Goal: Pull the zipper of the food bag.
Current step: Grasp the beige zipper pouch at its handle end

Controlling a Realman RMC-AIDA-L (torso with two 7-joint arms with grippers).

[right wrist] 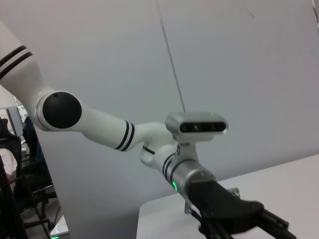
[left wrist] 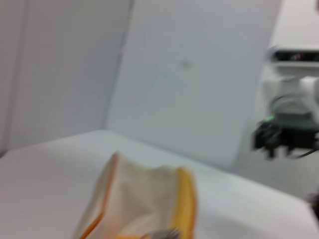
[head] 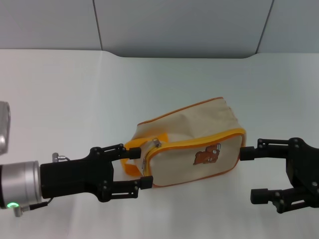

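Head view: left gripper (head: 135, 173) spread around food bag's (head: 192, 144) zipper (head: 156, 143) end; right gripper (head: 247, 173) spread beside it; no readable writing.

Cream food bag (head: 192, 144) on side; silver zipper (head: 156, 143) at left end.

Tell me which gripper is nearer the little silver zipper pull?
Left. The left gripper straddles the bag end by the zipper pull; the right gripper waits open at the far end.

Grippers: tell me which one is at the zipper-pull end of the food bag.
The left gripper, its open fingers straddling the food bag's end where the silver zipper sits. The right gripper is at the opposite end.
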